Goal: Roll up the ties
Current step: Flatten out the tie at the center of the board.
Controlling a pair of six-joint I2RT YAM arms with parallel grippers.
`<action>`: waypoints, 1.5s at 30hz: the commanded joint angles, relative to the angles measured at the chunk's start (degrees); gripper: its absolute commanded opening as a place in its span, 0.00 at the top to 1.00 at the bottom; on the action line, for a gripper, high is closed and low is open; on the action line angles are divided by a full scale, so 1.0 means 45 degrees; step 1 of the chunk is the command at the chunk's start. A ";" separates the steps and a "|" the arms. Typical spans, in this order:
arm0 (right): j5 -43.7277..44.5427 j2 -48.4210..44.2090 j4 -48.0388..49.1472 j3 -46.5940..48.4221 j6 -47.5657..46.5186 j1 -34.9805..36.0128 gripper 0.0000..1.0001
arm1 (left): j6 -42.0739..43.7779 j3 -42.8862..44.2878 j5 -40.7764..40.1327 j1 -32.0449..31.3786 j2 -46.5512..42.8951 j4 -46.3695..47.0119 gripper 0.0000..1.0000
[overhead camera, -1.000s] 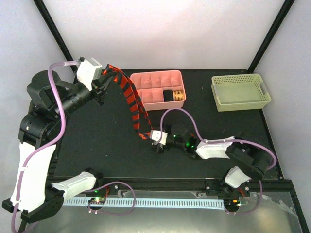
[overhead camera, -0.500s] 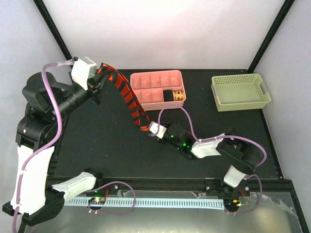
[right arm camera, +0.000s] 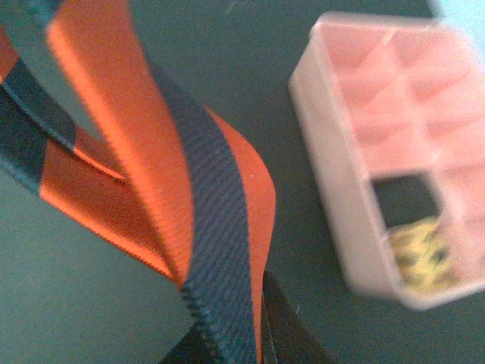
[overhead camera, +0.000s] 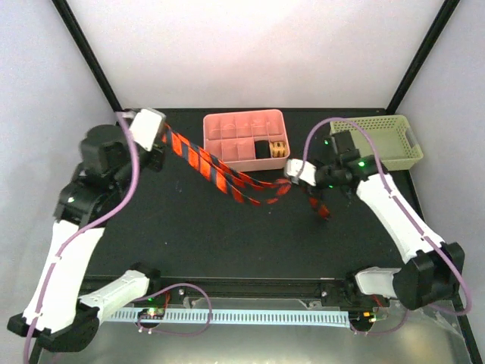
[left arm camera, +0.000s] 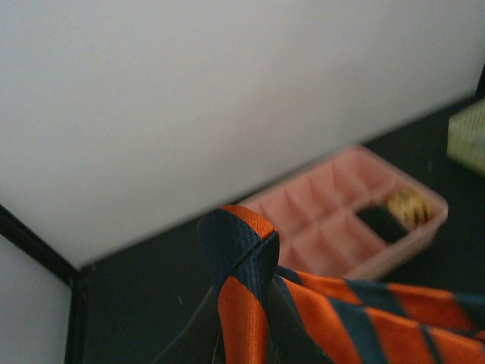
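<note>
An orange-red tie with navy diagonal stripes (overhead camera: 216, 171) hangs stretched in the air between both grippers, sagging toward the black table. My left gripper (overhead camera: 161, 142) is shut on its left end, just left of the pink tray. In the left wrist view the tie (left arm camera: 242, 258) folds over above that gripper (left arm camera: 242, 350). My right gripper (overhead camera: 294, 182) is shut on the tie's other part, in front of the tray's right corner. A short tail (overhead camera: 322, 208) dangles below it. In the right wrist view the twisted tie (right arm camera: 208, 227) rises out of that gripper (right arm camera: 244, 350).
The pink compartment tray (overhead camera: 227, 121) at the back centre holds a dark roll (overhead camera: 263, 149) and a yellow patterned roll (overhead camera: 278, 149). A pale green basket (overhead camera: 375, 155) stands at the back right, close behind the right arm. Black frame posts rise at both back corners.
My right gripper shut on the tie's lower end and carried it up and to the right. The left gripper shifted slightly right. The tie went from draped to stretched between them.
</note>
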 commanded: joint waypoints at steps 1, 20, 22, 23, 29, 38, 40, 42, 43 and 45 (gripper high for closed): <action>0.0727 -0.0544 -0.9739 0.0105 -0.4728 -0.1605 0.98 | 0.0338 -0.2225 -0.0013 0.0250 0.0090 -0.0801 0.98; 0.3099 0.7865 -0.8702 -0.0413 -0.3869 -0.0839 0.98 | 0.3401 -0.9001 0.0813 0.4548 0.1587 -0.0712 0.98; 0.3099 0.8499 -0.8354 -0.0008 -0.3627 -0.0393 0.98 | 0.3681 -0.9494 0.0617 0.4671 0.1662 -0.0376 0.98; 0.3054 0.8892 -0.8329 0.0280 -0.3560 -0.0294 0.98 | 0.3763 -0.9694 0.0569 0.4857 0.1727 -0.0198 0.98; 0.3070 0.8485 -0.7475 0.1248 -0.2838 -0.0211 0.70 | 0.4054 -1.0202 0.0546 0.5749 0.2576 0.0637 0.98; 0.3613 0.4503 -0.6041 0.0297 -0.1837 -0.1961 0.35 | 0.4266 -1.0232 0.0842 0.6801 0.3051 0.1248 0.72; 0.3847 0.3607 -0.5774 -0.0341 -0.1700 -0.2325 0.36 | 0.4427 -1.0087 0.1088 0.6996 0.2848 0.1361 0.52; 0.4421 0.2836 -0.5599 -0.1140 -0.1587 -0.2586 0.39 | 0.4688 -0.9775 0.1276 0.7117 0.2592 0.1330 0.36; 0.4518 0.2629 -0.5609 -0.1471 -0.1624 -0.2832 0.41 | 0.4899 -0.9588 0.1337 0.7143 0.2464 0.1273 0.30; 0.4443 0.2445 -0.5642 -0.1930 -0.1676 -0.3687 0.42 | 0.5199 -0.9204 0.1559 0.7218 0.2215 0.1146 0.23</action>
